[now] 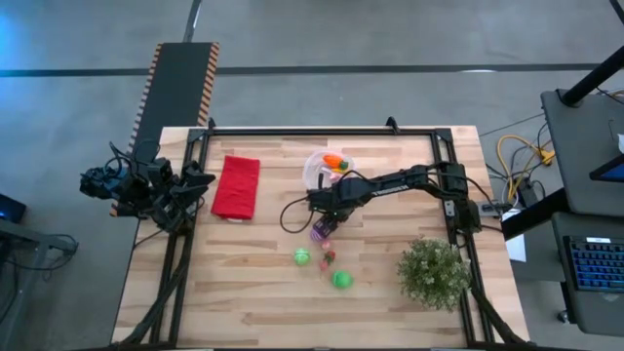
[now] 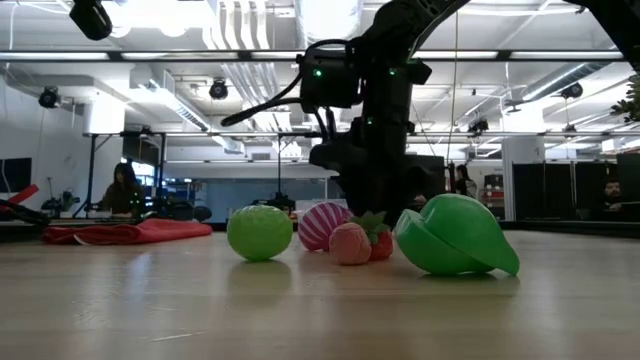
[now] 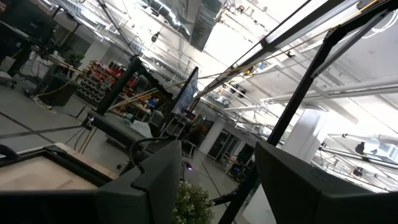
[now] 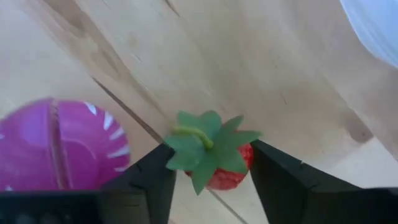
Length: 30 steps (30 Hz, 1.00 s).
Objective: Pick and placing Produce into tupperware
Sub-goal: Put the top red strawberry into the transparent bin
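Note:
My right gripper [image 4: 211,180] is down at the table's middle [image 1: 328,218] with a small red strawberry [image 4: 217,160], green leaves on top, between its fingers. The purple ball [image 4: 56,146] lies right beside it [image 1: 320,232]. The clear round tupperware [image 1: 324,168] stands just beyond, toward the far edge, with the orange carrot [image 1: 334,161] in it. A green ball, a green pear-shaped piece and small red and pink pieces [image 1: 329,259] lie on the wood nearer the near edge. My left gripper [image 3: 217,186] is open and parked off the table's left edge. My right gripper has the strawberry pinched between its two fingers at the red body's sides [image 4: 245,158], coming from above and pointing down. The leafy top [image 4: 205,143] faces up toward the wrist and one leaf lies over a fingertip [image 4: 158,171]. Whether its base rests on the wood is hidden.
A folded red cloth [image 1: 236,185] lies left of the tupperware. A bushy potted plant [image 1: 434,273] stands at the near right. A black frame [image 1: 322,130] runs along the table's far edge and sides. In the low view a green pear-shaped piece sits closest to the near edge.

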Each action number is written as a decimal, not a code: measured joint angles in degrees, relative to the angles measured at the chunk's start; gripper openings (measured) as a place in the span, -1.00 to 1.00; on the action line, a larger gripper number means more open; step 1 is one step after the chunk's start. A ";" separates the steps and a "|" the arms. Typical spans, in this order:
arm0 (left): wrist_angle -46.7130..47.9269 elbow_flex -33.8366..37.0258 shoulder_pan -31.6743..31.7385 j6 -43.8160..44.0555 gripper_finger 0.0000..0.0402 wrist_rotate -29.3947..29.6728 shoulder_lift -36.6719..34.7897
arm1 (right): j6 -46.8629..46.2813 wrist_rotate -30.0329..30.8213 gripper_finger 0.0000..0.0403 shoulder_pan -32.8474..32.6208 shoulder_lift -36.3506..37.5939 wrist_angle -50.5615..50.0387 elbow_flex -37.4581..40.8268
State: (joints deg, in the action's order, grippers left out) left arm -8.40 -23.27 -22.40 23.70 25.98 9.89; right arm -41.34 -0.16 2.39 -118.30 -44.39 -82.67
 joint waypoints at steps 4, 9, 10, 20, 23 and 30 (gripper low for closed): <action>0.00 0.00 0.01 -0.02 -0.04 0.00 0.00 | 0.00 0.07 -0.28 0.02 0.00 1.92 -0.13; 0.00 0.00 0.00 -0.04 -0.04 0.02 0.00 | 0.00 0.17 -0.37 0.02 0.00 1.78 -0.12; 0.00 0.00 0.01 -0.04 -0.04 0.02 0.00 | 0.00 0.17 -0.36 0.02 0.00 1.80 -0.11; 0.02 0.00 0.01 -0.07 -0.04 0.04 0.00 | 1.35 4.34 -0.32 0.91 5.44 -5.09 -5.44; 0.07 0.00 -0.01 -0.09 -0.04 0.05 0.00 | 1.56 7.01 -0.32 2.41 7.76 -9.05 -8.31; 0.09 0.00 0.00 -0.11 -0.04 0.07 0.00 | 4.51 9.85 -0.29 8.93 10.54 -12.95 -11.85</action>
State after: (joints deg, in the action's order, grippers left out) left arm -8.32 -23.27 -22.40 23.59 26.04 9.89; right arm -36.83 9.69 11.33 -107.76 -57.34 -94.52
